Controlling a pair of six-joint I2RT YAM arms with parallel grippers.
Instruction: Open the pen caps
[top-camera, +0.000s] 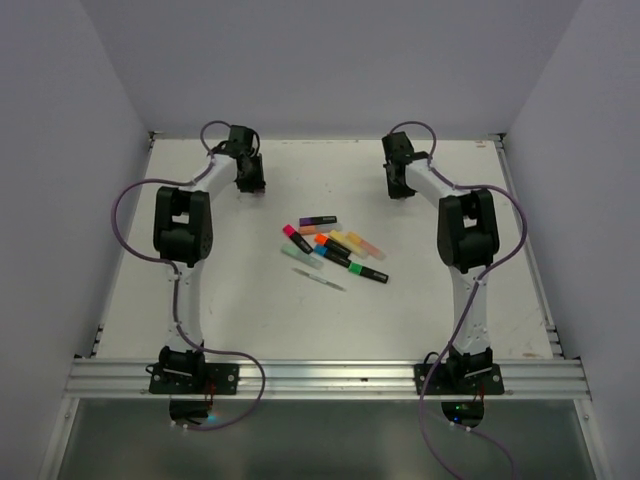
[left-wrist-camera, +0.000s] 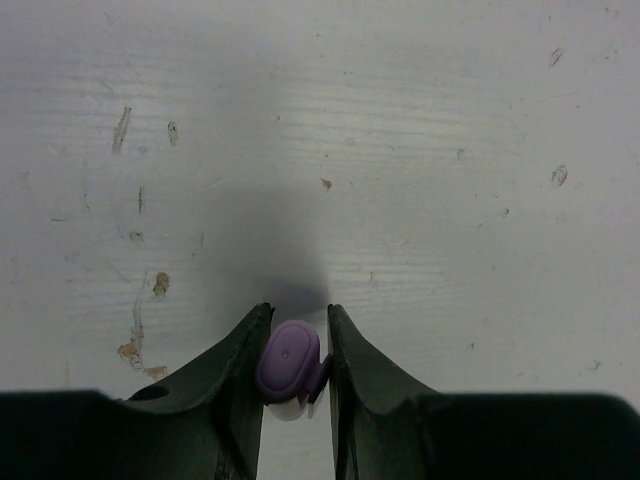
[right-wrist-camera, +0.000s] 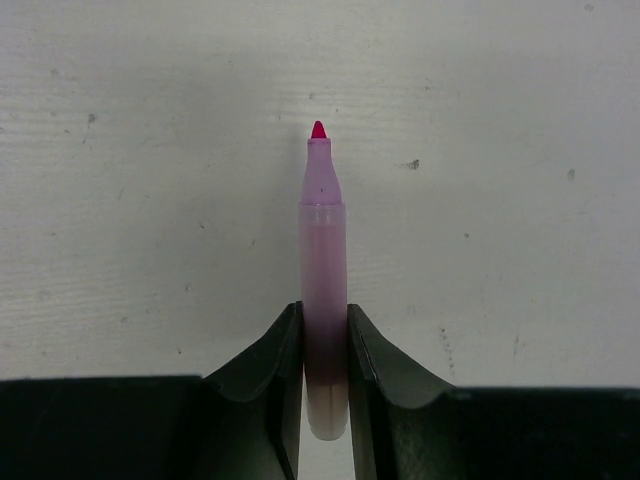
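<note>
I've got both arms stretched forward, elbows raised and folded. My left arm (top-camera: 182, 225) ends at the left gripper (left-wrist-camera: 300, 318), jaws drawn in narrow and pinching a purple cap (left-wrist-camera: 290, 358) between the fingertips. My right arm (top-camera: 467, 232) mirrors that pose, and the right gripper (right-wrist-camera: 325, 312) is clamped on an uncapped pink barrel (right-wrist-camera: 324, 260). From overhead both wrists seem angled downward, though they're small there.

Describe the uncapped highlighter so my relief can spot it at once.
At the white table's far right side, the right arm's black fingers clamp a pale lilac plastic highlighter barrel. Unlike the pens lying clustered mid-table, it is held and shows a bare magenta tip.
</note>
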